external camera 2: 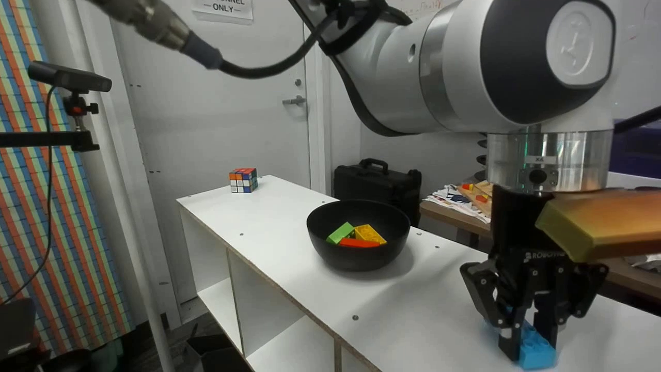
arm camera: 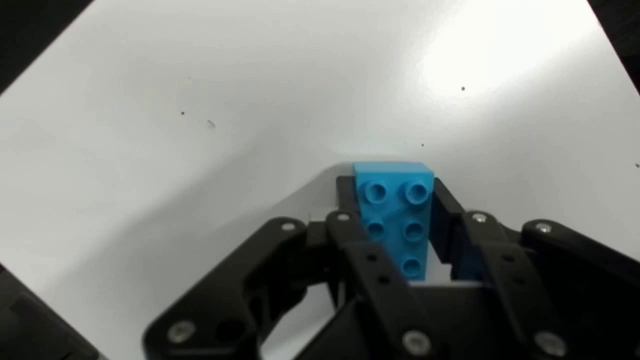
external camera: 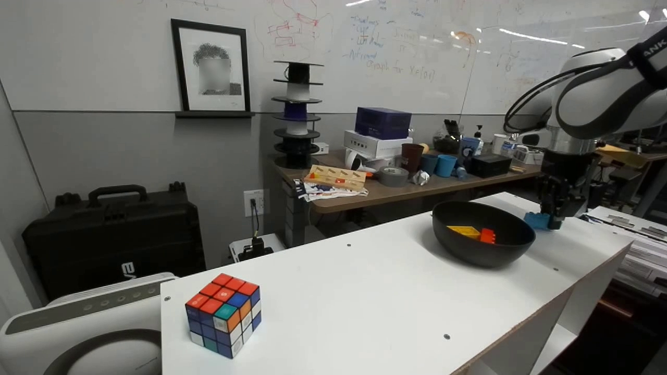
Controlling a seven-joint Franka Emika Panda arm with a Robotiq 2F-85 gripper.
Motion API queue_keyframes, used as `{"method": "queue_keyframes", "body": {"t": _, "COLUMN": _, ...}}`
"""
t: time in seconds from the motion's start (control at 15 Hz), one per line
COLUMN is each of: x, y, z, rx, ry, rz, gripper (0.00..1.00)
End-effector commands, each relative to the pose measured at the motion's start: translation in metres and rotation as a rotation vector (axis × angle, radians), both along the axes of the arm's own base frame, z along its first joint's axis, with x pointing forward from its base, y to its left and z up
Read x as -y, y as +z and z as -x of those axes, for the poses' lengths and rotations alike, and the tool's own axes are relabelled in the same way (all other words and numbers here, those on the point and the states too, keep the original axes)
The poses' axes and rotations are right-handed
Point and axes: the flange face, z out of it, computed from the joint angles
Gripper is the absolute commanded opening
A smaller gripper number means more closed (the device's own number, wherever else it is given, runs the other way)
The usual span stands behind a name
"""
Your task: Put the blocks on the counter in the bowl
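The light blue block, studs up, is held just above the white counter. My gripper is shut on it, a finger pressed to each long side; its near left part is hidden behind a finger link. In an exterior view the block pokes out between the fingertips, low at the right. The black bowl stands on the counter a short way from the gripper. Inside it lie a green block, a yellow block and a red block; the green one is hidden in an exterior view.
A multicoloured puzzle cube sits at the far end of the counter. A cluttered wooden workbench runs along the wall behind. A blurred orange-brown object is close to the camera in an exterior view, covering part of the gripper.
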Motion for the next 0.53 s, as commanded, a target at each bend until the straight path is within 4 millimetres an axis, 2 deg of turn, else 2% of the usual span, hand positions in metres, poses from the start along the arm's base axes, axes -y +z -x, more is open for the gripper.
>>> {"method": "queue_keyframes", "body": {"t": 0.0, "x": -0.021, "y": 0.062, "z": -0.005, "rx": 0.021, "ry": -0.099, "rz": 0.011, "gripper": 0.12}}
{"method": "queue_keyframes", "body": {"t": 0.07, "x": -0.041, "y": 0.081, "z": -0.022, "rx": 0.028, "ry": -0.118, "rz": 0.005, "gripper": 0.12}}
{"method": "queue_keyframes", "body": {"t": 0.13, "x": -0.053, "y": 0.096, "z": -0.026, "rx": 0.032, "ry": -0.133, "rz": 0.003, "gripper": 0.12}}
{"method": "queue_keyframes", "body": {"t": 0.2, "x": -0.060, "y": 0.112, "z": -0.011, "rx": 0.031, "ry": -0.143, "rz": 0.002, "gripper": 0.12}}
{"method": "queue_keyframes", "body": {"t": 0.27, "x": -0.082, "y": 0.126, "z": -0.016, "rx": 0.025, "ry": -0.142, "rz": -0.001, "gripper": 0.12}}
{"method": "queue_keyframes", "body": {"t": 0.33, "x": -0.100, "y": 0.134, "z": -0.021, "rx": 0.021, "ry": -0.138, "rz": -0.001, "gripper": 0.11}}
{"method": "queue_keyframes", "body": {"t": 0.47, "x": -0.126, "y": 0.141, "z": -0.011, "rx": 0.001, "ry": -0.097, "rz": -0.015, "gripper": 0.11}}
